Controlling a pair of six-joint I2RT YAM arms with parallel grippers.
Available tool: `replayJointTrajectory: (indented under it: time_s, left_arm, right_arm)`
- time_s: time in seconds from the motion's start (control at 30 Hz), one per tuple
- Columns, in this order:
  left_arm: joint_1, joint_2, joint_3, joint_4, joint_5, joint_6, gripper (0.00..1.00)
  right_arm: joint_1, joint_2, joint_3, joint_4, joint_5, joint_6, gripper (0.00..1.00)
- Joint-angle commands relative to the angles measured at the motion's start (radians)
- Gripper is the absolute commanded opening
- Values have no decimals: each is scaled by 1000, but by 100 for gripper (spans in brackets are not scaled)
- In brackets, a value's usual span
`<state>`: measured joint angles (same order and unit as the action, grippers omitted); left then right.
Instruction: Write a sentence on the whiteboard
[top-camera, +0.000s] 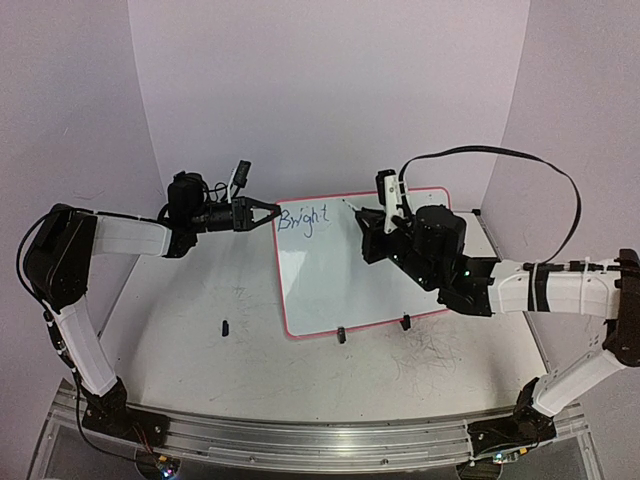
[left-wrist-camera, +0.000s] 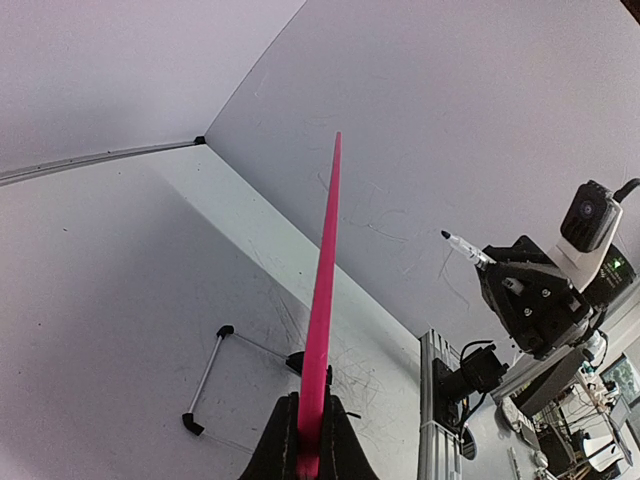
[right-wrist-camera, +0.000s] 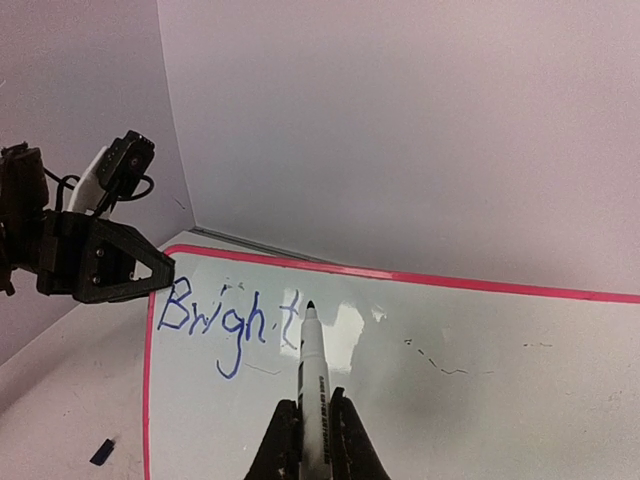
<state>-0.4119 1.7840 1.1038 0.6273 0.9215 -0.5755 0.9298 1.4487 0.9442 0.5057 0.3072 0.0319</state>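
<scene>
The whiteboard (top-camera: 340, 280), white with a pink rim, stands upright on the table in the top external view. Of the sentence, only the blue word "Bright" (right-wrist-camera: 225, 315) shows, at the board's upper left (top-camera: 303, 220). My left gripper (top-camera: 264, 213) is shut on the board's pink rim (left-wrist-camera: 322, 300) at that corner, its jaws pressed to both sides (left-wrist-camera: 312, 445). My right gripper (right-wrist-camera: 313, 425) is shut on a white marker (right-wrist-camera: 313, 375), whose dark tip sits just right of the "t". In the left wrist view the marker (left-wrist-camera: 465, 248) appears held off the board.
Two black clip feet (top-camera: 342, 335) (top-camera: 405, 322) stand at the board's near edge. A small dark cap-like piece (top-camera: 225, 326) lies on the table left of the board. Grey scribbles (top-camera: 425, 360) mark the tabletop. White walls close in behind and on both sides.
</scene>
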Motion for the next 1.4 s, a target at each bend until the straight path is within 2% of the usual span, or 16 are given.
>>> replayJointTrajectory:
  time_s: [0.0,0.37,0.6,0.97,1.37]
  left_arm:
    - [-15,-7,-5,1,11,-8,0]
    - [-15,-8,-5,1,10,-9,0]
    - [-16,-10,-4,1,14,-13,0]
    - [-17,-15,-3,0,13,-15,0]
    - [-18,-11,-2,1,10,-17,0]
  right_arm:
    - [-4,-1,-27,97,-30,-60,0]
    - [1,1,-59,121,-12,-110,0]
    - [2,39,-42,118,-63,-76,0]
    - [1,55,-16,48,-12,-57,0]
    - [2,82,2,35,-43,-51,0]
